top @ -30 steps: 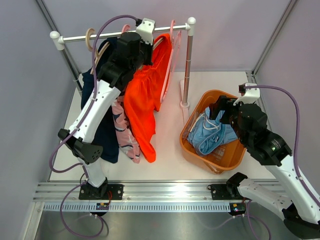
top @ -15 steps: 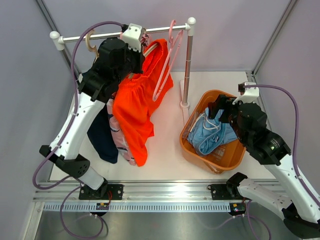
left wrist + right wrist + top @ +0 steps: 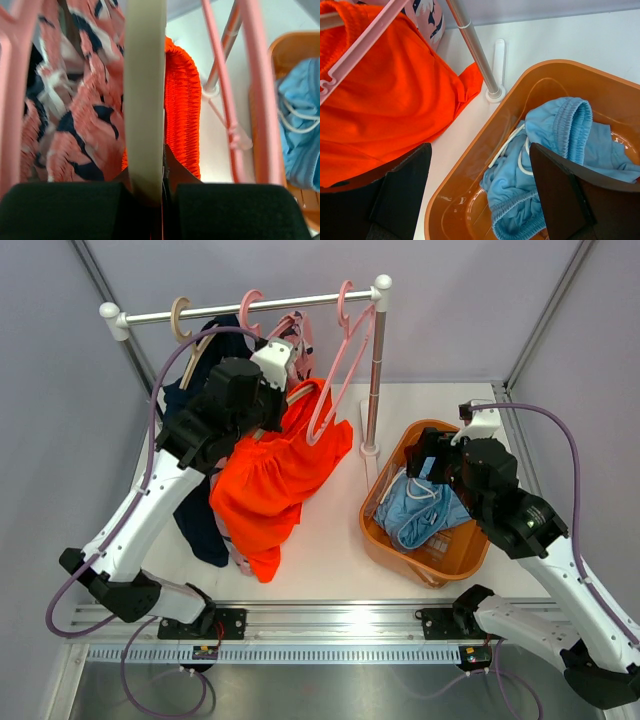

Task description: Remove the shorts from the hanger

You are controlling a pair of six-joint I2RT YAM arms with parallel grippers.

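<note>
My left gripper is shut on a cream hanger, below and in front of the rail. The bright orange shorts hang from that hanger, bunched and tilted. Beside them are the pink patterned shorts, and the dark navy shorts hang behind my left arm. The light blue shorts lie in the orange basket. My right gripper hovers open over the basket's left side, holding nothing.
The white rail carries a tan hook and two pink hooks. An empty pink hanger hangs next to the orange shorts. The rack post stands between the shorts and the basket. Grey walls close in on three sides.
My left gripper has come down and forward from the rail, bringing the cream hanger and orange shorts with it. The right gripper has shifted slightly left over the basket.
</note>
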